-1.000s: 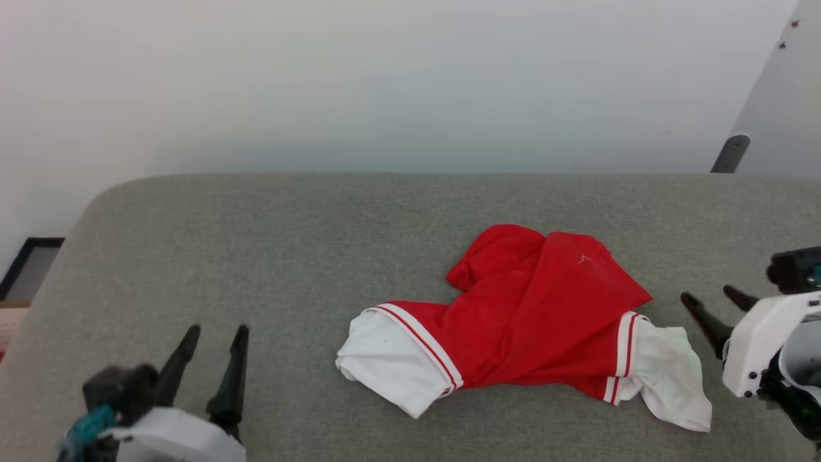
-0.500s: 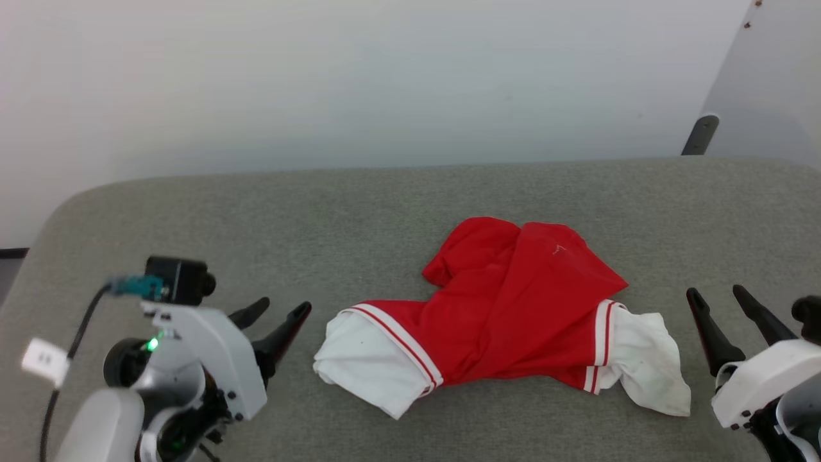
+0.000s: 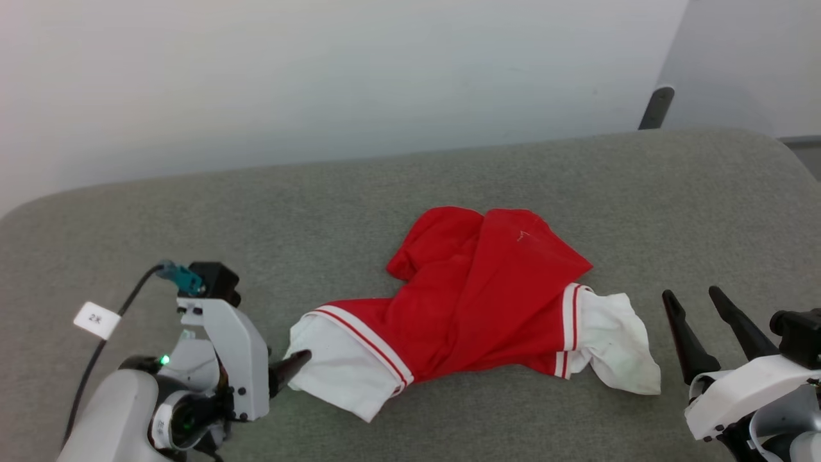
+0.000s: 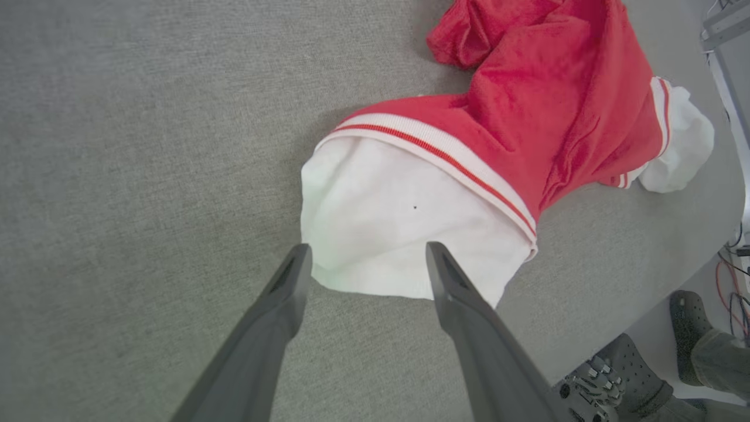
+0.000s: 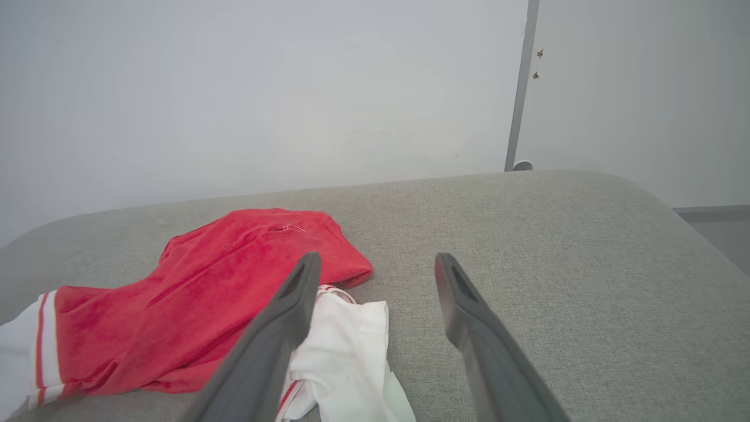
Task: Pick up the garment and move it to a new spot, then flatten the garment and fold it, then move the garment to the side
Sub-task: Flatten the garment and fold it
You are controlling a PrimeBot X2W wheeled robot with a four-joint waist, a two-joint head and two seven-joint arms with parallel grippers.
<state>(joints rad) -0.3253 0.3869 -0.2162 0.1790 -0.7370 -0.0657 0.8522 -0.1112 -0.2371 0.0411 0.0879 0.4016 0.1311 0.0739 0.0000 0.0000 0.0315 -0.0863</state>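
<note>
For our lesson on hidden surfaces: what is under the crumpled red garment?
The garment lies bunched on a grey fabric surface, which shows all round it. Its folds cover whatever is directly beneath, and its own underside.

garment (image 3: 487, 301): soft matt cloth, ribbed striped trim | tabletop (image 3: 192, 212): grey woven fabric cover, matt, slightly rough | left pincer (image 4: 367, 251), right pincer (image 5: 378, 258): dark matt plastic | wrist shells (image 3: 234, 353): white smooth glossy plastic | wall (image 3: 321, 77): smooth, matt
</note>
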